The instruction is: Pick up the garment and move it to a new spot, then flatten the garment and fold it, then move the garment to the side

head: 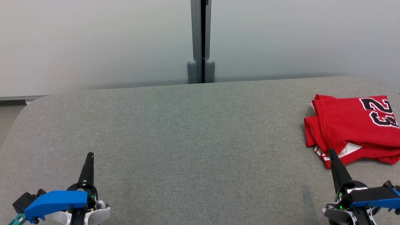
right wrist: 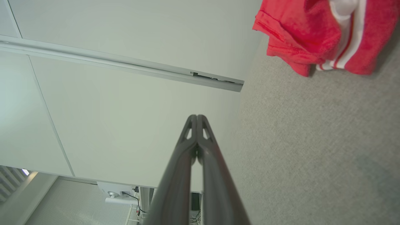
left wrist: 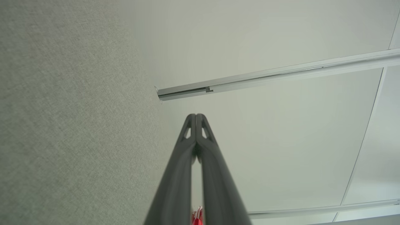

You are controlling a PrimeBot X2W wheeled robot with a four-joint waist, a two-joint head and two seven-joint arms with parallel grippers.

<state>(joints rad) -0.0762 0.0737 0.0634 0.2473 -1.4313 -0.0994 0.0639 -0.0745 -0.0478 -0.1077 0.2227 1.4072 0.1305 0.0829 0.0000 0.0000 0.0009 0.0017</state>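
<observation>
The red garment [head: 350,125] lies folded at the far right of the grey surface [head: 187,131], so I judge the move aside nearly finished. My left gripper [head: 89,161] and right gripper [head: 333,157] are both pinched closed, holding nothing. The right one is near the garment's front corner, apart from it. Any last nudge should go low and flat, so layers don't splay. The garment's right side, with its 23, runs off the head view, so I can't check that fold.

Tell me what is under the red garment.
The red garment lies on the grey fabric surface. Its white trim peeks from beneath the top fold. Anything else underneath is covered.
</observation>
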